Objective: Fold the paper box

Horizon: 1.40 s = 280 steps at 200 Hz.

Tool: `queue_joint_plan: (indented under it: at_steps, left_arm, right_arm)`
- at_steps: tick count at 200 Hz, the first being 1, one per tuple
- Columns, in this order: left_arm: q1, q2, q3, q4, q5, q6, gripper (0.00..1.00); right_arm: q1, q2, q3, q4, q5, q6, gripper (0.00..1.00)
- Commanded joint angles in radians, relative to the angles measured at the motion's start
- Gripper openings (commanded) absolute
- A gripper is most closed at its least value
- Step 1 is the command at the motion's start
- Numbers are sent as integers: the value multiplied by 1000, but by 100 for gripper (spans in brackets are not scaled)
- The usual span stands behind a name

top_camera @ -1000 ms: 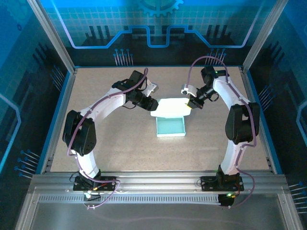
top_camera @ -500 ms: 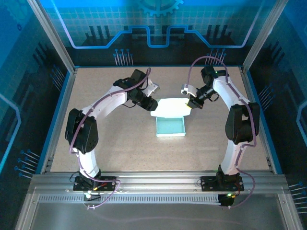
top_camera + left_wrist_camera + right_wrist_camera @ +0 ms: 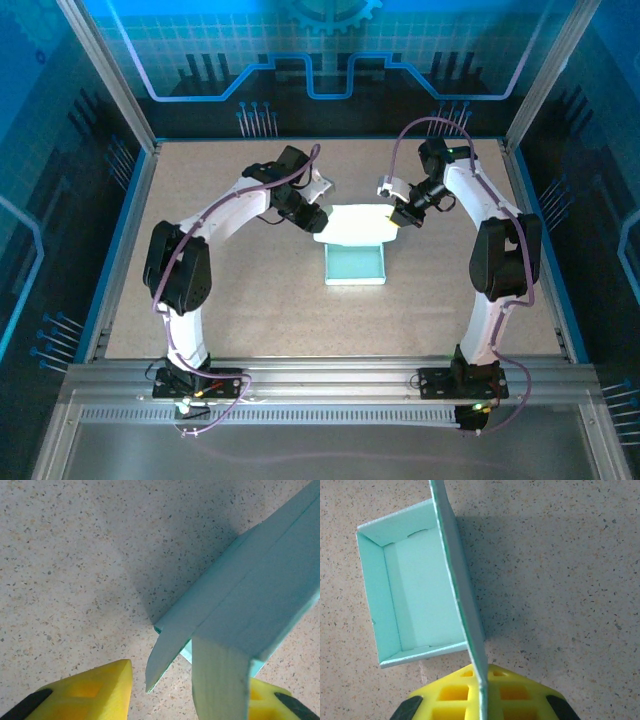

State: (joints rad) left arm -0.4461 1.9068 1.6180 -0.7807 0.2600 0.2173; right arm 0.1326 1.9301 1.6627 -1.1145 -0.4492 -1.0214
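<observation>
The paper box (image 3: 356, 264) sat mid-table (image 3: 250, 310), tray open upward, lid (image 3: 354, 224) lifted along the tray's far edge. My R gripper (image 3: 401, 219) was clenched on the lid's R edge; in the wrist view the thin card ran edge-on straight into my yellow pads (image 3: 451, 694). My L gripper (image 3: 318, 221) was at the lid's L corner, jaws apart w/ a side flap (image 3: 220, 685) between them. One pad (image 3: 95, 690) stood clear of the card, bare table in the gap, so no grip there. Contact at the other pad: couldn't tell.
</observation>
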Motion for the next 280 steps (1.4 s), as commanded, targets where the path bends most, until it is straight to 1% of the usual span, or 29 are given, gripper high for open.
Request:
queue_joint_plan:
  at_steps: [1,9,54,78,95,118,158,176,195,215,234,252,266,280]
  left_arm:
    - [0,19,39,-23,28,22,30]
    - [-2,16,40,-20,30,21,26]
    - [-9,20,41,-19,36,16,17]
    - [-19,21,38,-13,28,12,5]
    - [-26,17,33,3,16,1,0]
    - [-34,0,21,42,11,-36,0]
    - [-63,-39,-12,162,-5,-160,0]
    - [-81,-59,-45,237,-13,-211,0]
    - [-90,-69,-65,285,-32,-255,0]
    - [-95,-69,-79,307,-61,-282,0]
    - [-98,-76,-90,319,-82,-301,0]
    - [-100,-87,-104,341,-99,-327,0]
    - [-101,-98,-115,361,-100,-347,0]
    - [-102,-105,-118,363,-97,-363,0]
  right_arm:
    - [7,-24,15,-25,-6,-2,0]
    - [8,-25,15,-27,-6,-3,0]
    - [7,-45,4,-16,-34,8,0]
    - [11,-70,-15,6,-38,25,0]
    - [15,-89,-28,27,-33,49,0]
    - [29,-115,-57,75,-6,110,0]
    - [83,-164,-126,166,73,270,0]
    - [111,-189,-161,237,141,384,0]
    - [133,-212,-190,303,176,507,0]
    - [154,-240,-241,383,229,629,0]
    - [188,-276,-303,462,280,692,0]
    - [219,-300,-328,510,336,778,0]
    - [235,-321,-341,552,410,872,0]
    - [245,-341,-360,576,423,912,0]
